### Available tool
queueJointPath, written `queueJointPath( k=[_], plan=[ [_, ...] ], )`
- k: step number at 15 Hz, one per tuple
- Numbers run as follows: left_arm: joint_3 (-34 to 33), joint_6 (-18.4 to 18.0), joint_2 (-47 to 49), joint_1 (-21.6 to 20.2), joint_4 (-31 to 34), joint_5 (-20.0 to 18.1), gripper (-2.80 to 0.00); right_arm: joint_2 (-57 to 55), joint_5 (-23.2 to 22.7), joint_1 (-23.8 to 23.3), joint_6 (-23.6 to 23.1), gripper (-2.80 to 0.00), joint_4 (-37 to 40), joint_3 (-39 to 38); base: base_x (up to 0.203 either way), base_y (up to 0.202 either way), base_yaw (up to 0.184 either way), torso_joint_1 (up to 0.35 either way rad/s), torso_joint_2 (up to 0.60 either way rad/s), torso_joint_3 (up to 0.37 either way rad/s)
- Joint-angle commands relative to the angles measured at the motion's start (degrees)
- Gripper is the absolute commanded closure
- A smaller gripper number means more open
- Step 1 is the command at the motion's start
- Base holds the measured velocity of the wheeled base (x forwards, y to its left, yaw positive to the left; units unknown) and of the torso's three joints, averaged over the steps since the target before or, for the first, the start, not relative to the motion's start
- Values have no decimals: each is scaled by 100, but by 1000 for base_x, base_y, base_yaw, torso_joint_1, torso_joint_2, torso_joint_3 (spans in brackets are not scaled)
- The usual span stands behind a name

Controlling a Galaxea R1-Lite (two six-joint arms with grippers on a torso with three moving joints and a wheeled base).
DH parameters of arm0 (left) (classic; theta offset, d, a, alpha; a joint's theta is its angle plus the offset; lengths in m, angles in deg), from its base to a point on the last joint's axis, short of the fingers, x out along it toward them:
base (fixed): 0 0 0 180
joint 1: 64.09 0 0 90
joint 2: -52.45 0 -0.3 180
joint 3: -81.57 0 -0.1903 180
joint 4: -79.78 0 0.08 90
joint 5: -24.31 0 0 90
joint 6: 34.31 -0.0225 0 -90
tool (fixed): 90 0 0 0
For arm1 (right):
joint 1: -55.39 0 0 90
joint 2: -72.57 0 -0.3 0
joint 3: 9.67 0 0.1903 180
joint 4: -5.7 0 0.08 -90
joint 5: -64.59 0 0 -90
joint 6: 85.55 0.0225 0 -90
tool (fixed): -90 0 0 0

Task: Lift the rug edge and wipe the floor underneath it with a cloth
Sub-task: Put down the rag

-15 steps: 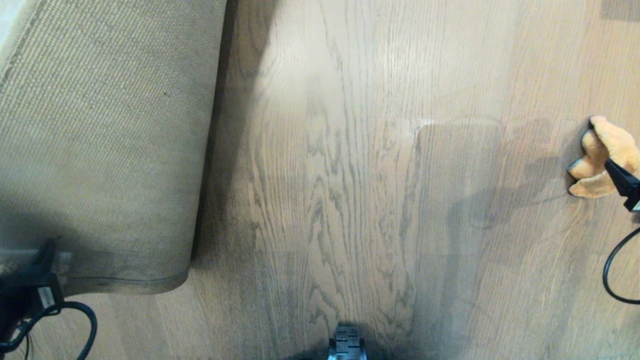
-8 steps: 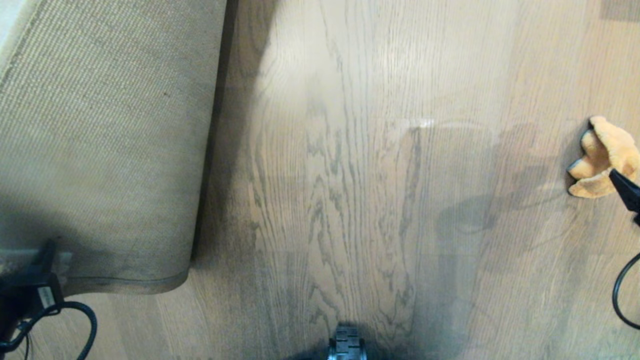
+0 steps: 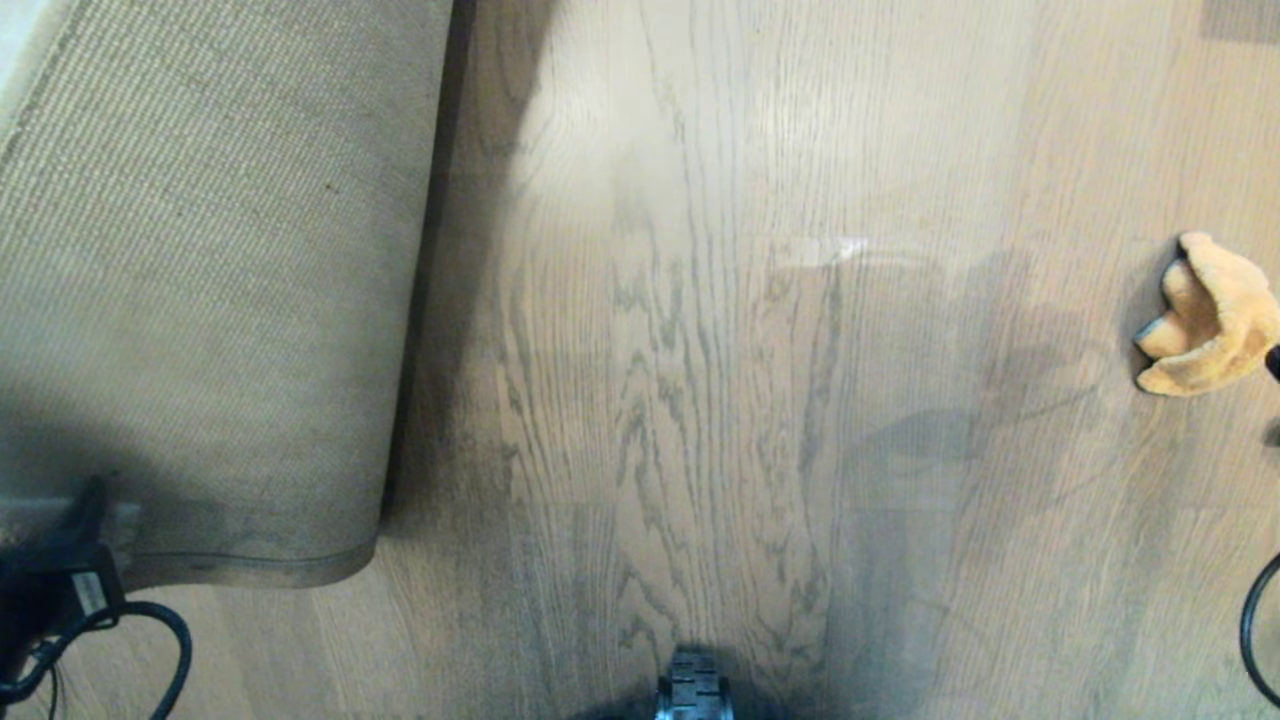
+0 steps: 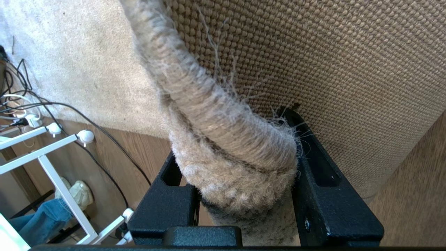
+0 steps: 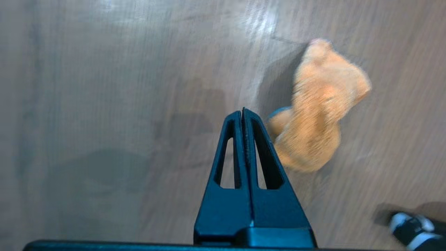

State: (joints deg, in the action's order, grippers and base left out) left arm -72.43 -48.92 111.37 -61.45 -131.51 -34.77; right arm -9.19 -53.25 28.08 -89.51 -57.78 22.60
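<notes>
Since a second ago, the right gripper (image 5: 243, 111) has slid almost out of the head view, leaving the crumpled orange fluffy cloth (image 3: 1210, 315) on the grey-brown wood-grain floor (image 3: 700, 350) at far right. Left wrist view: the left gripper (image 4: 240, 167) clamps the pale grey-beige rug edge (image 4: 230, 139), tan woven backing exposed. Right wrist view: its jaws are pressed together, empty, just beside the cloth.

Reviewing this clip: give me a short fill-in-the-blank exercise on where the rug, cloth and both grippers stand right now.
1. The left gripper is clamped on the ____.
2. The right gripper is shut and holds ____.
3. The orange cloth lies crumpled on the ____.
4. The folded-back rug shows its woven ____.

Missing words: rug edge; nothing; floor; backing.
</notes>
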Motion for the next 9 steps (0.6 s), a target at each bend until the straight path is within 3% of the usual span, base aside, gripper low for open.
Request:
queueJointPath(
  k=[1, 5, 9],
  plan=[
    [-8, -7, -30, -8, -19, 20, 0, 543, -207, 0, 45, 0, -48, -420, 0, 0, 0, 0, 0, 0],
    [-8, -15, -91, -8, 5, 64, 0, 1753, -586, 1, 76, 0, 579, -845, 0, 0, 0, 0, 0, 0],
    [-5, -15, -159, -8, 92, 99, 0, 3478, -679, 0, -10, 0, 2441, -799, 0, 0, 0, 0, 0, 0]
  ],
)
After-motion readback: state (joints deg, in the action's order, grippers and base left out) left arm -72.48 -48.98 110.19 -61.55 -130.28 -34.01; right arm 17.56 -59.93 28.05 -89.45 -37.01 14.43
